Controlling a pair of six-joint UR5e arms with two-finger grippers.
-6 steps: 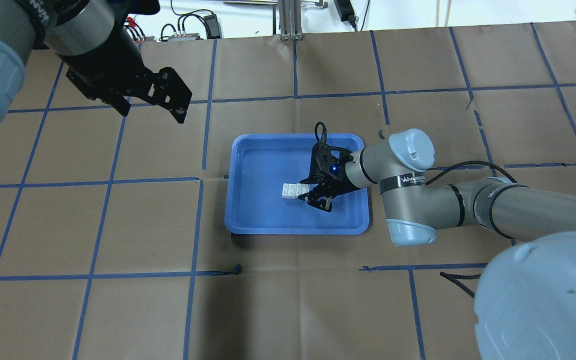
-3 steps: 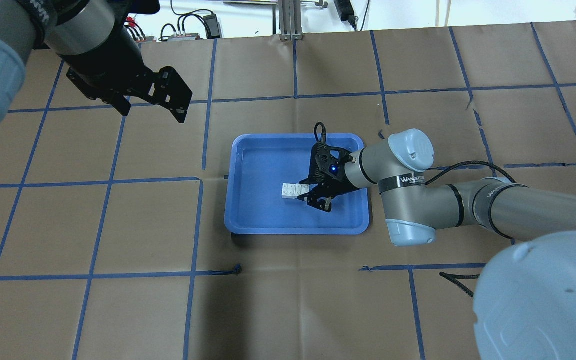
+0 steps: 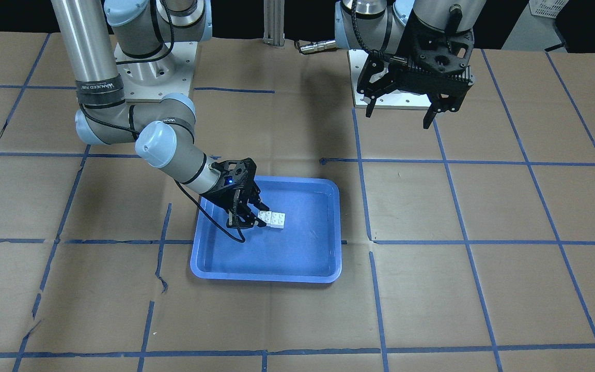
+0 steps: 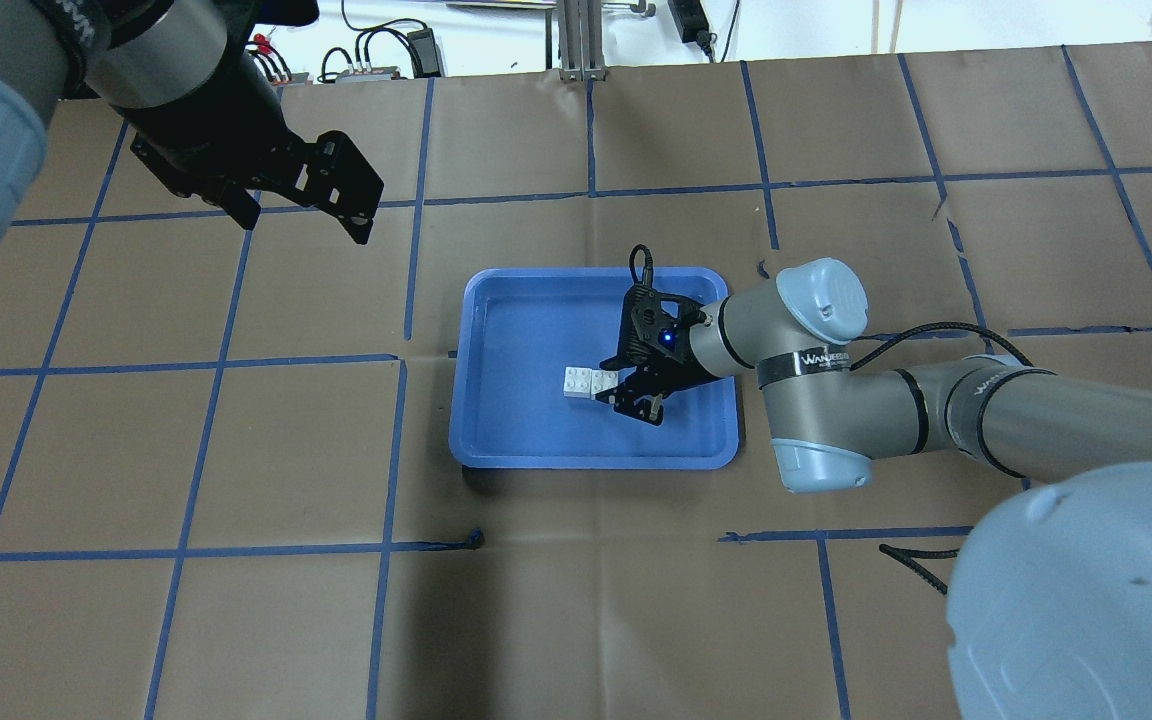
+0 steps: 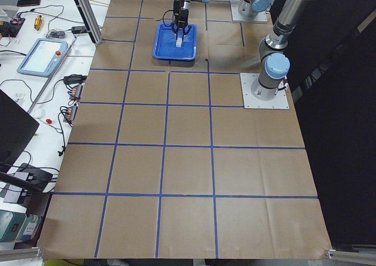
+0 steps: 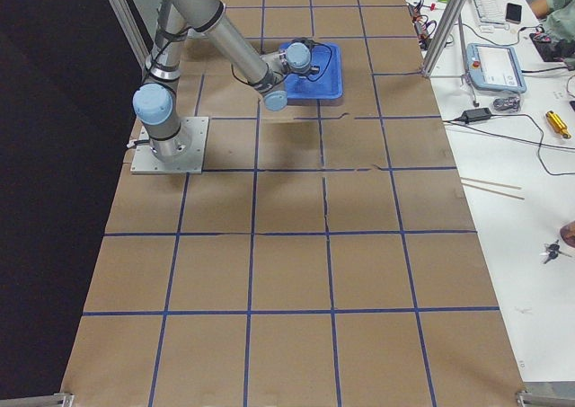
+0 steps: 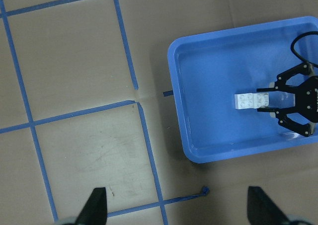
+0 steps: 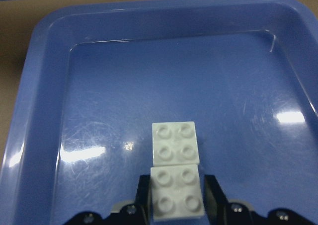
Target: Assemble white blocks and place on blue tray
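Note:
Two white blocks (image 4: 588,382) sit joined side by side on the floor of the blue tray (image 4: 516,430), near its middle. My right gripper (image 4: 626,390) is low in the tray, at the blocks' right end. In the right wrist view the near block (image 8: 177,195) sits between the two fingers (image 8: 143,195), which are opening off its sides, and the far block (image 8: 175,143) sticks out ahead. The front view shows the same fingers letting go of the blocks (image 3: 274,219). My left gripper (image 4: 304,228) is open and empty, high above the table at the far left.
The table is covered in brown paper with a blue tape grid (image 4: 406,360). The tray (image 3: 328,268) holds only the blocks. A black cable (image 4: 921,570) lies near my right arm's base. Controllers and cables lie off the table's end (image 5: 47,49).

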